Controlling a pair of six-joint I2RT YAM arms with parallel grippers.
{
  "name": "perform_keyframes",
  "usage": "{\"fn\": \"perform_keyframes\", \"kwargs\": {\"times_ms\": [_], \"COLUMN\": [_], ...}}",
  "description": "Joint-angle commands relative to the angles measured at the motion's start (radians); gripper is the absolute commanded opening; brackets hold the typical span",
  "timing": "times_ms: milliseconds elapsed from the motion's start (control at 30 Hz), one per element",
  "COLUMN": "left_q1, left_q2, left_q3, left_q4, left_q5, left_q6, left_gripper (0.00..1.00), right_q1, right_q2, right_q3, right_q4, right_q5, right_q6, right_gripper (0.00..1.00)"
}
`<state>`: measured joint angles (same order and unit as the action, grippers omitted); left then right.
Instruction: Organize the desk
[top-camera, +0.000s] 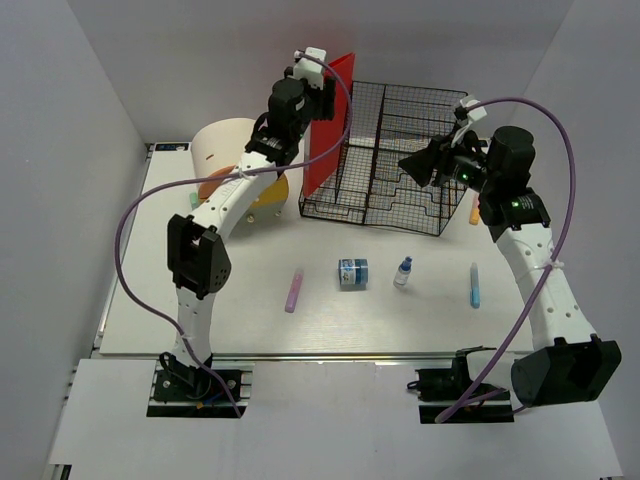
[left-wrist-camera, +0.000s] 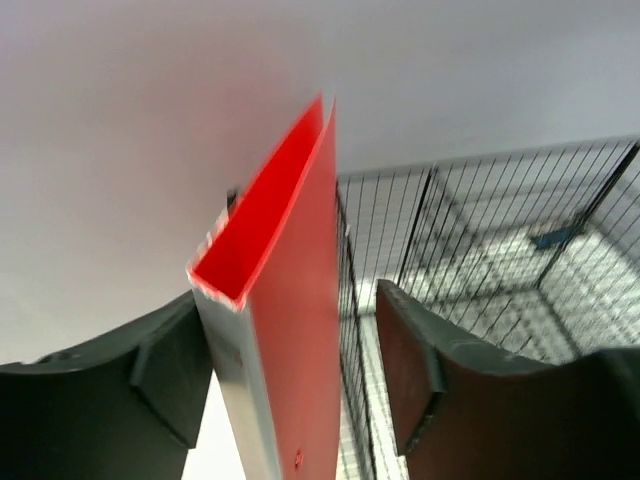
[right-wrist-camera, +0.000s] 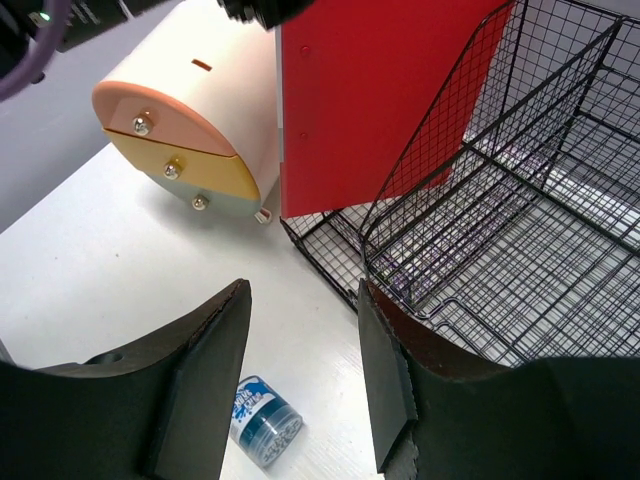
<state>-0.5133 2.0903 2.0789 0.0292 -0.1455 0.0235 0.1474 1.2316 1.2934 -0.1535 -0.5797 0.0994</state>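
**Worktop and hands.** The worktop (top-camera: 150, 310) is lying flat and white under everything, carrying the black wire basket (top-camera: 370, 222) at its far side.

- **Red folder:** The red folder (top-camera: 330, 130) is standing upright against the basket's left end.
- **Left hand:** The left hand (left-wrist-camera: 290, 330) is straddling the folder's top edge. Its jaws are standing wide, and a gap is showing on the basket side.
- **Right hand:** The right hand (right-wrist-camera: 302, 300) is hovering over the basket's front right. It is moderately open and holding nothing.
- **Loose items:** In front of the basket a pink marker (top-camera: 295, 289), a small jar (top-camera: 353, 273), a dropper bottle (top-camera: 403, 271) and a blue marker (top-camera: 474, 284) are lying loose.
- **Drawer box:** A rounded drawer box (top-camera: 235, 150) is sitting to the left of the basket.

**Handling.** The worktop is probably rigid, smooth and fixed, so it is a surface to clear rather than grasp. The round items are likely to roll or slide on it. The folder looks light, stiff and slick, so pinching across its spine near the top seems soundest.
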Motion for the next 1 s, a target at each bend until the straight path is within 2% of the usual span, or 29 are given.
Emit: {"fn": "perform_keyframes", "kwargs": {"times_ms": [0,200,433,533,567,633,700,867,967], "left_q1": [0.006,0.015,0.015,0.015,0.015,0.015,0.015,0.015,0.015], "left_q2": [0.011,0.013,0.037,0.043,0.045,0.045,0.043,0.031,0.024], "left_q3": [0.04,0.03,0.056,0.06,0.06,0.06,0.058,0.046,0.043], "left_q4": [-0.169,-0.206,-0.215,-0.209,-0.21,-0.212,-0.212,-0.19,-0.17], "left_q5": [0.009,0.007,0.029,0.041,0.041,0.046,0.044,0.053,0.06], "left_q6": [-0.013,-0.011,-0.04,-0.045,-0.045,-0.048,-0.048,-0.047,-0.037], "left_gripper": [0.69,0.64,0.5,0.42,0.34,0.28,0.17,0.02,0.0], "right_q1": [-0.011,-0.019,-0.028,-0.029,-0.032,-0.035,-0.039,-0.043,-0.045], "right_q2": [-0.029,-0.03,-0.032,-0.032,-0.032,-0.031,-0.03,-0.034,-0.035], "right_q3": [-0.006,-0.011,-0.02,-0.022,-0.022,-0.022,-0.023,-0.026,-0.029], "right_q4": [0.045,0.052,0.058,0.06,0.06,0.062,0.06,0.066,0.068], "right_q5": [-0.02,-0.026,-0.026,-0.029,-0.029,-0.031,-0.032,-0.042,-0.045], "right_q6": [0.002,0.006,0.01,0.011,0.01,0.011,0.013,0.016,0.019], "right_gripper": [0.53,0.53,0.53,0.54,0.53,0.53,0.53,0.53,0.53]}}
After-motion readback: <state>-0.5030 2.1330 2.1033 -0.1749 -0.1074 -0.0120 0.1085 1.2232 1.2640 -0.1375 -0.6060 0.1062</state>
